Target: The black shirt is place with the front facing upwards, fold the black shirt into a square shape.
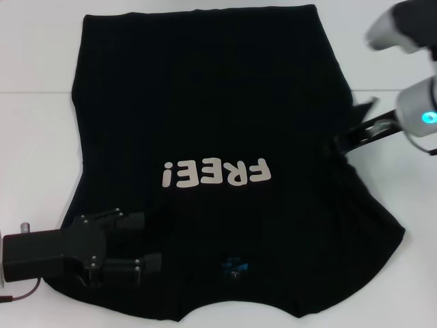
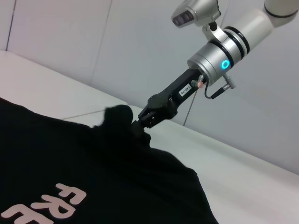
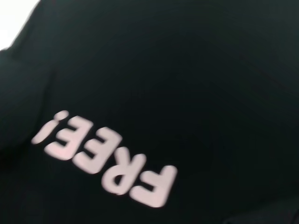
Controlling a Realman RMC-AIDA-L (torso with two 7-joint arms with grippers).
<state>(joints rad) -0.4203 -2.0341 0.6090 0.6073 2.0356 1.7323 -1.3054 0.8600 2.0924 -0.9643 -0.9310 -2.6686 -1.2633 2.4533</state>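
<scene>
The black shirt [image 1: 205, 102] lies front up on the white table [image 1: 34, 150], with the white "FREE!" lettering [image 1: 217, 174] and the blue neck label [image 1: 234, 265] towards me. My left gripper [image 1: 143, 240] lies low over the shirt's near left shoulder, fingers apart. My right gripper [image 1: 339, 142] is at the shirt's right edge, shut on a bunch of cloth pulled up a little. The left wrist view shows the right gripper [image 2: 142, 123] pinching a raised fold of the shirt [image 2: 70, 163]. The right wrist view is filled by the shirt [image 3: 187, 70] and its lettering.
The white table shows bare strips left [image 1: 27, 171] and right [image 1: 410, 191] of the shirt. A pale wall [image 2: 117, 46] stands behind the table. The shirt's hem lies on the side far from me.
</scene>
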